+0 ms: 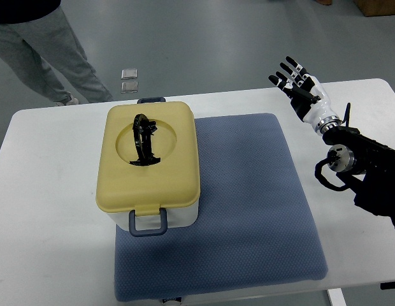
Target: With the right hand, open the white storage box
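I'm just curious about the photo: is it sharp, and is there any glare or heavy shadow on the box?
Top view: sharp overall, with even, soft light. The box has a matte yellow lid with no glare, and only a faint shadow falls on the blue mat. The right hand is crisp, fingers spread; the table edges bow slightly, hinting at wide-lens distortion.

A white counter [51,191] carries a blue mat [248,210] reaching its near edge; the storage box [148,166] sits on the mat's left side.
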Controlling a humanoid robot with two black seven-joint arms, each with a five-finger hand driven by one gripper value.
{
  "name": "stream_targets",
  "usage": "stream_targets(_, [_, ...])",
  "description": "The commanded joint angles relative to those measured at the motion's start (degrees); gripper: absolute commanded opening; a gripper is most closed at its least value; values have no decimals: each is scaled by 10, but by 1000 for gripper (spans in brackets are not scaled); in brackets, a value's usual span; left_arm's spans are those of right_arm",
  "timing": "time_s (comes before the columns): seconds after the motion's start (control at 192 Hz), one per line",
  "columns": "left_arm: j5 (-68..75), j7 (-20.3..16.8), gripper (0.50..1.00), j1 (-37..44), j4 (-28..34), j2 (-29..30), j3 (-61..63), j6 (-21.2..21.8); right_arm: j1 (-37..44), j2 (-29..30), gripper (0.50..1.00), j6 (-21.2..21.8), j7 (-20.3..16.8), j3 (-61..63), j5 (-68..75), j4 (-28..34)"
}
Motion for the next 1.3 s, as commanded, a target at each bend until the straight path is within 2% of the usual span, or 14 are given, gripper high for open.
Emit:
stream_targets(0.0, [0,0,1000,0,0,0,0,0,1,0,926,-1,0,0,0,0])
stream_targets(1.292, [-1,0,1000,0,-2,0,0,0,3,-7,926,0,3,-1,-4,-1])
